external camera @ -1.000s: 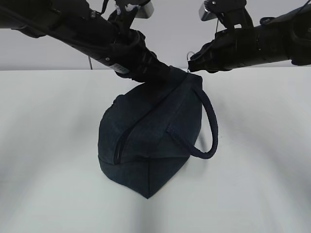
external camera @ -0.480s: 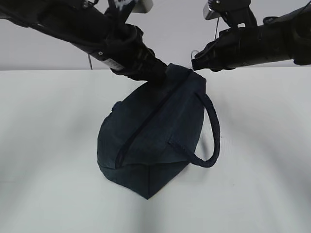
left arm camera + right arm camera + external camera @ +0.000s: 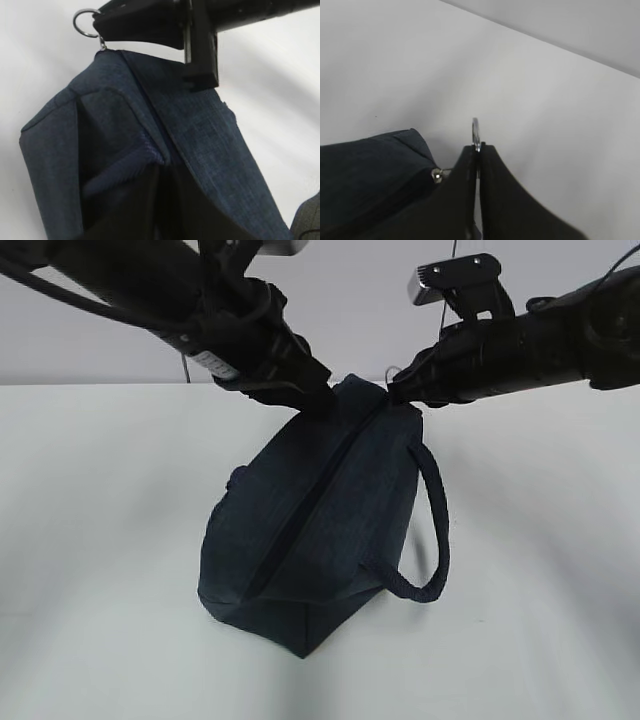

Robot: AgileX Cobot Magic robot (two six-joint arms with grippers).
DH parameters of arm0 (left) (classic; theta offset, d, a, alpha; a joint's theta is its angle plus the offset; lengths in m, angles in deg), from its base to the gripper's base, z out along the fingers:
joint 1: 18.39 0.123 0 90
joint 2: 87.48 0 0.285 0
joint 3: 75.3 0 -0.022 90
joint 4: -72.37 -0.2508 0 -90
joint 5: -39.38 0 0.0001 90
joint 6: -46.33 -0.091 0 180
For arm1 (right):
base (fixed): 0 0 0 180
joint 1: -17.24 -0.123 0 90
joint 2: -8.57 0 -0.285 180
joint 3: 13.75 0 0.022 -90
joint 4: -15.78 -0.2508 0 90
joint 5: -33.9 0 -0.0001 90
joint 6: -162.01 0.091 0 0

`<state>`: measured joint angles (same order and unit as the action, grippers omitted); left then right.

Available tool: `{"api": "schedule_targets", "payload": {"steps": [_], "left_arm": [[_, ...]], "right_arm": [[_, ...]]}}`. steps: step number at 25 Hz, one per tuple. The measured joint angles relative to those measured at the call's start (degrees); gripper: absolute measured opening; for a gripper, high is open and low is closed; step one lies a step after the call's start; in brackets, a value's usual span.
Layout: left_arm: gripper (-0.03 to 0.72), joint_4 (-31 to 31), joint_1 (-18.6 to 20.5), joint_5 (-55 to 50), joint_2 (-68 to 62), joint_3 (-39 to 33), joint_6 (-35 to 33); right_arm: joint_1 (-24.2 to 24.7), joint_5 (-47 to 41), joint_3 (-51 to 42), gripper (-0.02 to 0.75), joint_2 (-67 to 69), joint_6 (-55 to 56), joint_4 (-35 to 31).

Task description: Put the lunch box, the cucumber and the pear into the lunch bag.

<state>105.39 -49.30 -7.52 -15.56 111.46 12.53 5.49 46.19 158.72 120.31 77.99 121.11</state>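
Zipper work on the lunch bag (image 3: 310, 520), standing zipped along its top seam at mid-bench with strap loop (image 3: 432, 520) hanging off its right side: right tool (image 3: 476, 152) clenched on the metal ring pull (image 3: 475, 131) at the bag's far top corner, left tool (image 3: 318, 400) clamped on fabric just beside that corner. Best done pulling straight along the seam, fabric kept taut by the left tool, no twisting. Plain white bench (image 3: 100, 540) all round the bag, bare pale wall (image 3: 350, 300) behind it.

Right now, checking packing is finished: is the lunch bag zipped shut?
Shut: lunch bag zipper line looks closed end to end; right gripper pinches the ring pull.
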Motion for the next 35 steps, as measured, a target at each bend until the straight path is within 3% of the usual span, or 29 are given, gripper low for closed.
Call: {"api": "schedule_targets", "payload": {"steps": [16, 23, 27, 32, 35], "left_arm": [[0.000, 0.7, 0.1, -7.5, 5.7, 0.0, 0.3], [-0.001, 0.6, 0.1, -7.3, 5.8, 0.0, 0.7], [0.006, -2.4, 0.1, -4.7, 5.5, 0.0, 1.8], [0.076, -6.5, 0.1, 0.6, 3.8, 0.0, 2.1], [0.168, -6.6, 0.1, 2.4, 1.9, 0.0, 2.2]], "right_arm": [[1.9, -2.7, 0.0, 0.000, 3.9, 0.1, -0.7], [1.9, 0.3, 0.1, 0.000, 4.3, 0.1, -3.4], [1.9, 3.7, 0.1, 0.000, 4.3, 0.1, -6.5], [2.0, 6.5, 0.1, 0.000, 4.3, -0.1, -10.1], [2.1, 9.8, 0.5, 0.000, 4.4, -1.2, -13.1]]}}
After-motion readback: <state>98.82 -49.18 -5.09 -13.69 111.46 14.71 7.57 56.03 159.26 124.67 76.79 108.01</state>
